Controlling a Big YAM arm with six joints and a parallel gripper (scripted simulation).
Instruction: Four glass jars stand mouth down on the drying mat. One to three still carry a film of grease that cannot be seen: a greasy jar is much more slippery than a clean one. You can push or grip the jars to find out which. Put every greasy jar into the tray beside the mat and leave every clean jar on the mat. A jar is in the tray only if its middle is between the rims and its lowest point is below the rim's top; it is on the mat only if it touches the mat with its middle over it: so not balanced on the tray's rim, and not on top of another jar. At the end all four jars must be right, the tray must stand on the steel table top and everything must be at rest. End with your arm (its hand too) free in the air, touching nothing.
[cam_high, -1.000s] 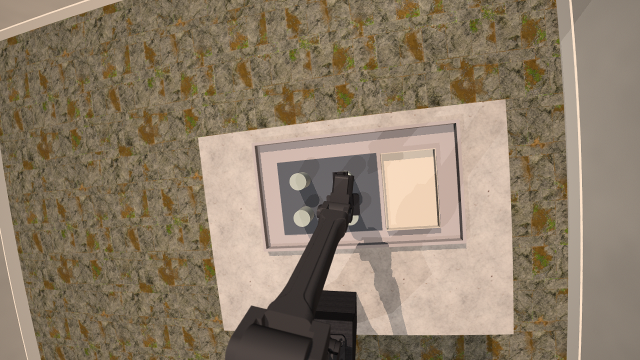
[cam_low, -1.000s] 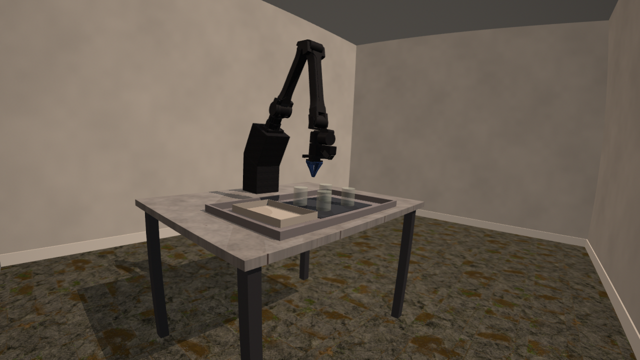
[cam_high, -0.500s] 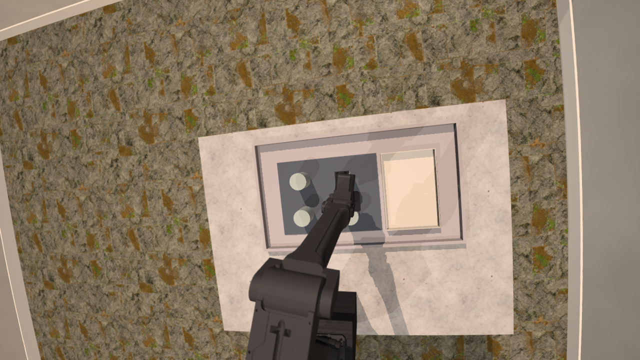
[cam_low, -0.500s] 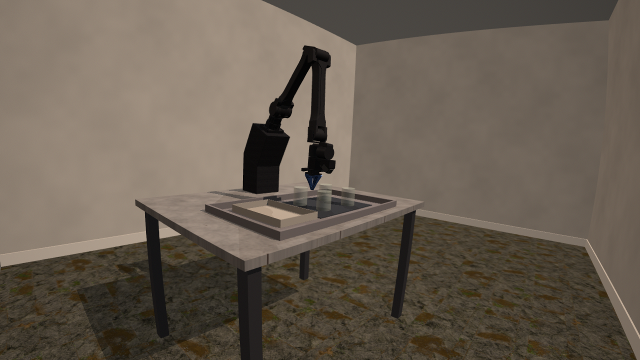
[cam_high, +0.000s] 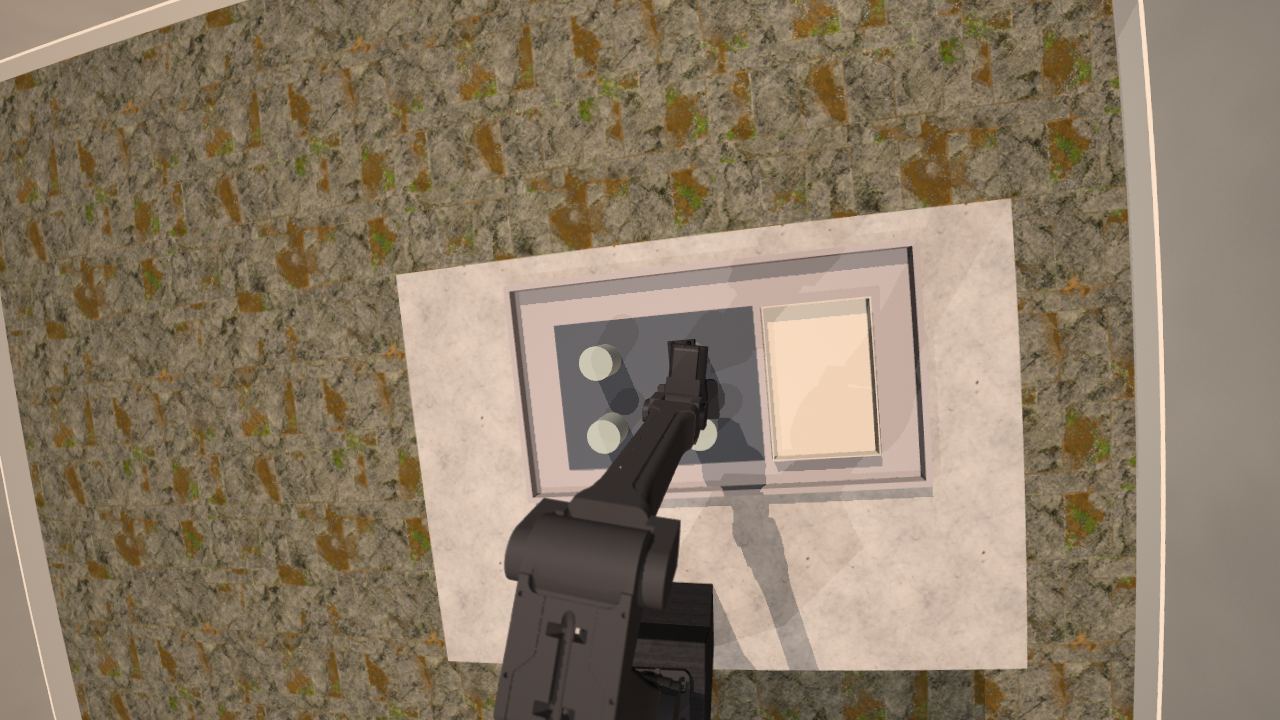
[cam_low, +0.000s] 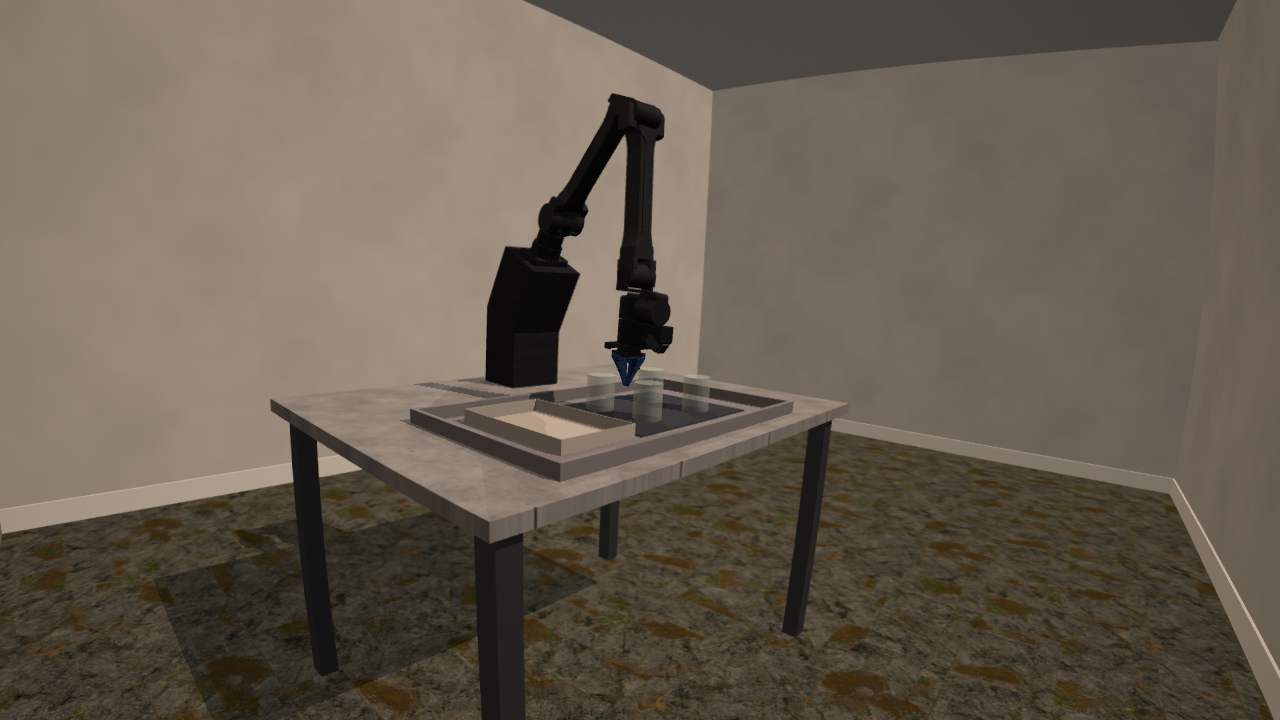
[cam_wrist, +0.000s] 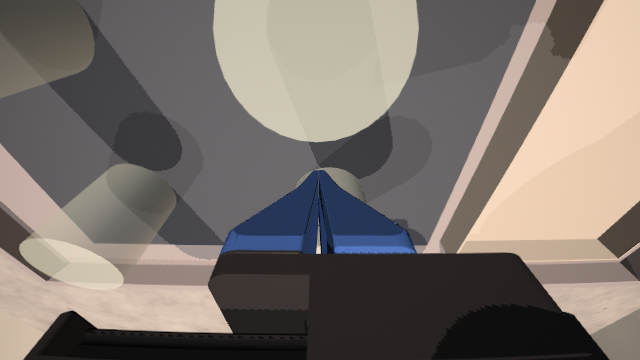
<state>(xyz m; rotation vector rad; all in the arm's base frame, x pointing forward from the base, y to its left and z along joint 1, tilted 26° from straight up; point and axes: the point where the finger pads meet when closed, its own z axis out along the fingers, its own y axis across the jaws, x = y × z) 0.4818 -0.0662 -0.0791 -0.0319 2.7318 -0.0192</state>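
Four upright jars are observed on the mat, none in the tray. The gripper is noted closed on nothing, low among them. Rigid, presumably fragile glass should be pushed low, or gripped squarely across its sides at mid-height; slippage is to be expected if greasy.

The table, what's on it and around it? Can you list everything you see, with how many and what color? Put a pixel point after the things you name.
jars: four, pale see-through, standing on the mat
mat (cam_high: 662, 322) (cam_wrist: 200, 200): one, dark gray, inside the raised border
tray (cam_high: 819, 385) (cam_low: 537, 425) (cam_wrist: 560, 190): one, cream, beside the mat
raised border (cam_low: 483, 452): one, grayish pink, around mat and tray
table (cam_high: 966, 537) (cam_low: 375, 429): one, pale stone-like top, dark legs
floor (cam_high: 268, 358) (cam_low: 895, 582): one, gray, brown and green, below
walls: beige, around the room
arm (cam_high: 581, 608) (cam_low: 639, 188): one, black, over the table
gripper (cam_low: 627, 383) (cam_wrist: 318, 179): one, blue fingers, shut, above the mat
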